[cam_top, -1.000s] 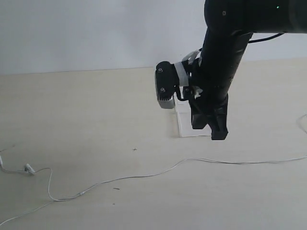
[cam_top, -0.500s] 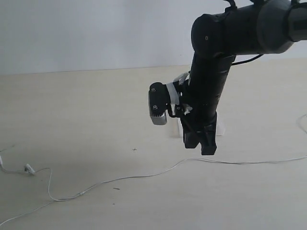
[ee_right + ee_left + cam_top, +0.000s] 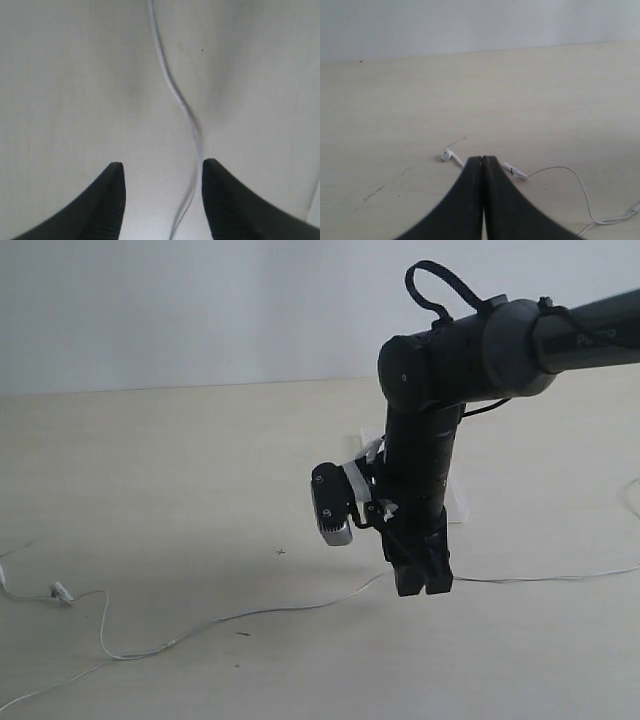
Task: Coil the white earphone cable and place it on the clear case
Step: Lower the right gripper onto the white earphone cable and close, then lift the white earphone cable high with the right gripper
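While the right arm's black gripper [image 3: 160, 170] hangs low over the pale wooden table [image 3: 150, 470], its jaws stand parted. The thin white earphone cable [image 3: 175, 95] runs between them, unclamped. The left black gripper [image 3: 482, 160] has its jaws pressed together on nothing, with the small white earbuds [image 3: 447, 155] lying just beyond it. The flat clear plastic case [image 3: 458, 505] sits behind the right arm, partly hidden and apart from the cable.

Your right arm [image 3: 470, 340] stretches in from the far right and bends steeply down at the wrist, with the wrist camera [image 3: 335, 505] mounted on its left side. Your right gripper [image 3: 424, 585] points almost straight down near the middle of the scene, and its fingers [image 3: 112, 200] stand well apart. Your left gripper [image 3: 482, 161] lies nearly level, jaws pressed together tip to tip.
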`<state>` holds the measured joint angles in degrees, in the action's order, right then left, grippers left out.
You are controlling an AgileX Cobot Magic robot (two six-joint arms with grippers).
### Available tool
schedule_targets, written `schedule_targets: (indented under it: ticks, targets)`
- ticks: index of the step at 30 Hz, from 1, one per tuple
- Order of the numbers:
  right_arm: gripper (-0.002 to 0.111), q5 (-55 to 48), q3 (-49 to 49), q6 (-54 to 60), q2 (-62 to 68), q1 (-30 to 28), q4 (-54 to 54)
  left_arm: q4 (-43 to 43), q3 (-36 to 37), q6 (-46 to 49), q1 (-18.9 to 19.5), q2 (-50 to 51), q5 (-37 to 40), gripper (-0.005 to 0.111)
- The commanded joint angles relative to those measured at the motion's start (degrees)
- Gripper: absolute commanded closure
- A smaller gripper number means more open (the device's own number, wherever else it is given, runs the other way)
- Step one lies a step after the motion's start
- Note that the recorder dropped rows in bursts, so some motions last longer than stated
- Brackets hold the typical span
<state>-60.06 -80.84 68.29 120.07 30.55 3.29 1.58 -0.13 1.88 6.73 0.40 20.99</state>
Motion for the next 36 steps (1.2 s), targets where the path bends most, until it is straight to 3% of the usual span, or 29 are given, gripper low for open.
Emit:
schedule_targets:
  ticks: [1,7,19,22,28,36]
  targets:
    - [0.06,3.0,-0.1,0.1,0.9,0.1,-0.9,0.5,0.1,-0.1,0.1,-0.4,-0.5,0.107]
    - [0.06,6.6,-0.1,-5.5,1.8,0.1,-3.9,0.5,0.1,-0.1,0.1,-0.4,-0.5,0.107]
    - [0.061,5.9,-0.1,-5.5,4.6,0.1,-4.6,0.5,0.1,-0.1,0.1,-0.4,-0.5,0.107]
    - [0.069,5.3,-0.1,-5.5,4.9,0.1,-4.6,0.5,0.1,-0.1,0.1,-0.4,-0.5,0.107]
    - [0.108,1.7,-0.1,-5.5,4.9,0.1,-4.6,0.5,0.1,-0.1,0.1,-0.4,-0.5,0.107]
    - [0.108,3.3,-0.1,-5.5,-2.9,0.1,4.9,0.5,0.1,-0.1,0.1,-0.4,-0.5,0.107]
